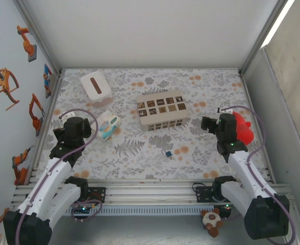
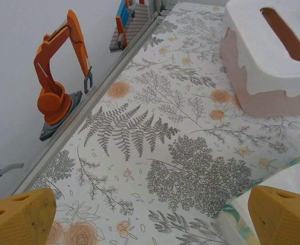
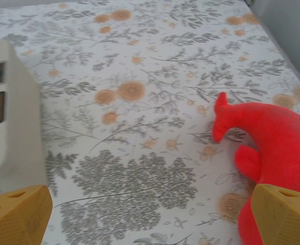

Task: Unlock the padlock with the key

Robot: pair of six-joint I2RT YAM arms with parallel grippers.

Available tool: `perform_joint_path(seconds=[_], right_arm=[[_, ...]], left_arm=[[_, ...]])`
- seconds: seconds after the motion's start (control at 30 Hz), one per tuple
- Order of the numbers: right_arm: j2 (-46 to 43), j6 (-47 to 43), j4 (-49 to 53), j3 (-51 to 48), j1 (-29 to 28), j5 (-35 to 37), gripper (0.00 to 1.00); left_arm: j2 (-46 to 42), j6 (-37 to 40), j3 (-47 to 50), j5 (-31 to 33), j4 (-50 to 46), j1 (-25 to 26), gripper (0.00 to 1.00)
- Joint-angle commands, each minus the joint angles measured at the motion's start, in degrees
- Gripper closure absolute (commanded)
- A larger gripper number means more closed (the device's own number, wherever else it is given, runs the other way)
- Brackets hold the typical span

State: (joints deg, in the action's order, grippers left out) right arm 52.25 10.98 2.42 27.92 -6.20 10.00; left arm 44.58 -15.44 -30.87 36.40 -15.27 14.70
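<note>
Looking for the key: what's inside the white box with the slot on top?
Through the slot of the white box only a brownish interior shows. The rest is covered by its lid.

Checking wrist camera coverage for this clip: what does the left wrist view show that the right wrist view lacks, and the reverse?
Left wrist view: a pink tissue box with a white top, an orange robot-arm sticker on the wall, the corner of a tissue pack. Right wrist view: a red plush toy, the side of a beige box. Shared: the floral tablecloth; the left gripper and right gripper are each open, holding nothing.
</note>
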Motion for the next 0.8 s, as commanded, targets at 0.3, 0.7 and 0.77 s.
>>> perform_joint_path(seconds=[0.3,0.7,0.77], right_arm=[[13.1,-4.4,-26.9,-6.6,6.0,-2.1,0.01],[29.2,-7.9,-51.7,-8.8,7.4,-5.9,0.01],[31.9,-8.9,-55.2,-9.3,7.4,-8.1,0.01]], left_arm=[[7.9,4.9,3.2,-3.2,15.9,-4.5,0.04],[13.8,8.6,9.7,-9.5,31.4,-5.0,0.04],[15.7,9.4,10.4,-10.4,34.1,-5.1,0.04]])
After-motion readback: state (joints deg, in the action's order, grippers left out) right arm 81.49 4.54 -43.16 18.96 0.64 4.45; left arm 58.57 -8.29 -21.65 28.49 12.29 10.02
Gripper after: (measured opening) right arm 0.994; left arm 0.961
